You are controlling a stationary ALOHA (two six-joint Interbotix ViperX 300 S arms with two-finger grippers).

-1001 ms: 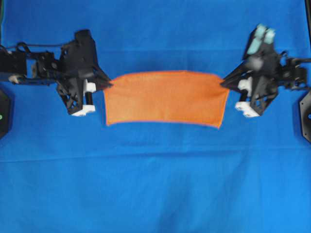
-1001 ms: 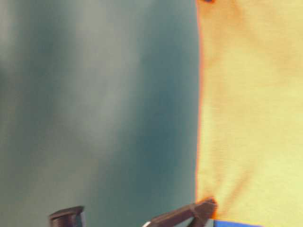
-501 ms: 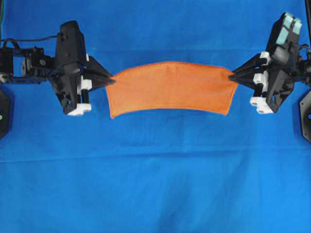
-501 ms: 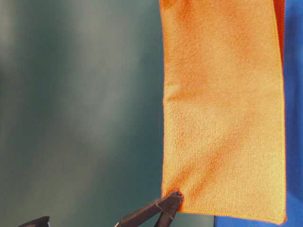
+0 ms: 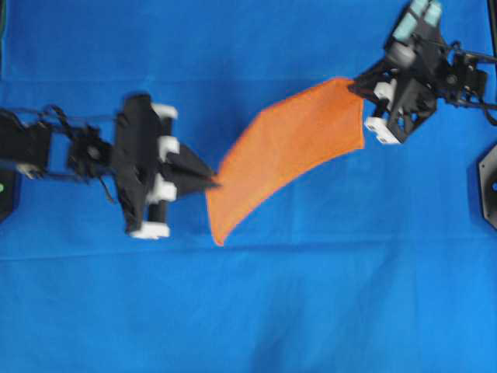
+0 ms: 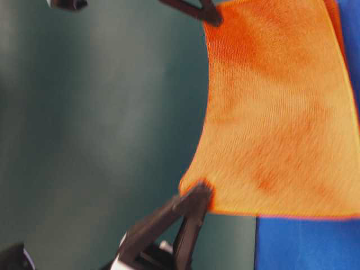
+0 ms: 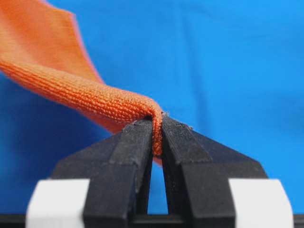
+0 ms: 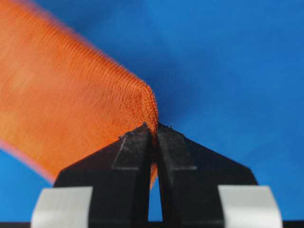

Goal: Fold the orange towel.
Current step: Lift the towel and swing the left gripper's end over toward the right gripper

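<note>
While both arms reach in from the sides, we note the orange towel (image 5: 291, 151) strung between them above the blue table (image 5: 311, 311), seen from overhead as a slanted band running from lower left to upper right. Left hand (image 5: 211, 183) sits at the towel's lower-left end, pinched shut on a corner; in the left wrist view the black fingers (image 7: 135, 152) are closed with the hemmed edge of the cloth (image 7: 95, 102) squeezed up between them. Right hand (image 5: 356, 85) sits at the towel's upper-right end, likewise clamped on a corner; the right wrist view shows its fingers (image 8: 135, 152) pressed together with a fold of towel (image 8: 71, 109) rising from the seam. We read the towel as doubled: in the wrist views two layers meet at each pinch. Beyond the towel's lower-left end, a free corner points down toward the near side of the table. From table level, the towel (image 6: 281, 112) fills the right half of the picture as a broad sheet, its bottom hem just above the blue surface, one hand (image 6: 201, 194) gripping the lower-left corner and the tip of the other (image 6: 209, 14) at the upper-left corner. Overhead picture is somewhat blurred around both arms.
</note>
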